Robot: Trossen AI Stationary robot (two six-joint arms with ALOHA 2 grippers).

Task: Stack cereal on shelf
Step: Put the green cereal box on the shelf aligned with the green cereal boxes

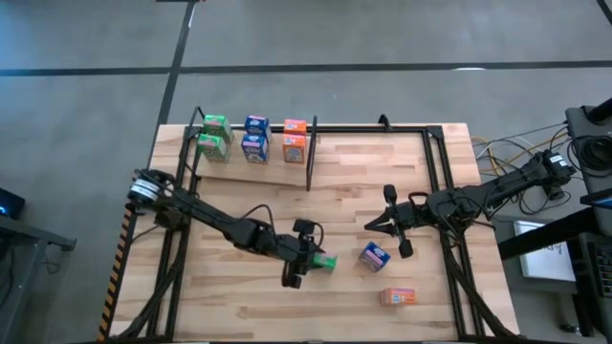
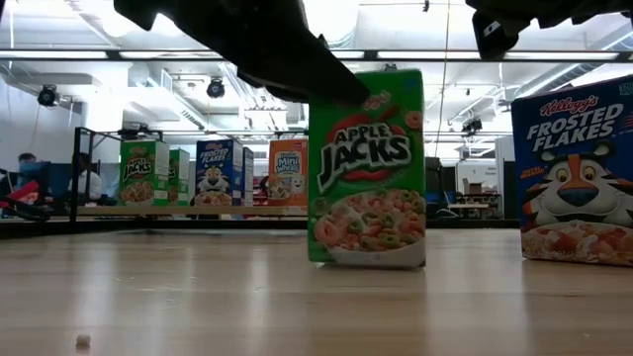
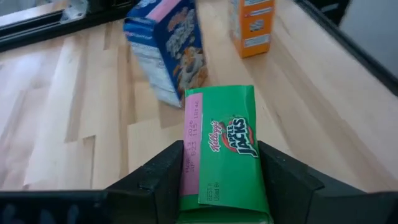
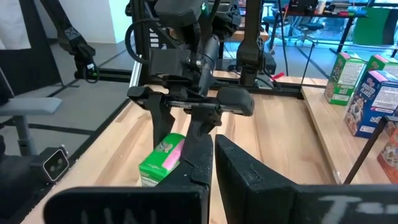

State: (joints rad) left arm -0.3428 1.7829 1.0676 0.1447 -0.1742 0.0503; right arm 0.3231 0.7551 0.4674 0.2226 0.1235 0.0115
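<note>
A green Apple Jacks cereal box [image 2: 366, 168] stands upright on its bottom near the table's middle, also seen in the high view [image 1: 327, 260]. My left gripper [image 1: 312, 258] reaches it from the left and is shut on its top. My right gripper [image 1: 371, 226] hovers shut a little to the right and farther back, touching nothing. On the shelf [image 1: 273, 161] at the far left stand two green boxes [image 1: 214, 136], two blue boxes [image 1: 254, 136] and two orange boxes [image 1: 295, 138]. My left gripper pinches the green box between its two fingers [image 3: 165, 177], one on each broad face, just below the top panel [image 3: 221, 143]. The fingers come slanting down from the table's left. The box stays upright with its bottom [image 2: 368, 259] on the table.
A blue Frosted Flakes box [image 1: 374, 255] stands just right of the green one. An orange box [image 1: 398, 296] rests nearer the front right. A black frame [image 1: 442, 182] runs along the table's sides, and a black upright rod [image 1: 311, 153] ends the shelf.
</note>
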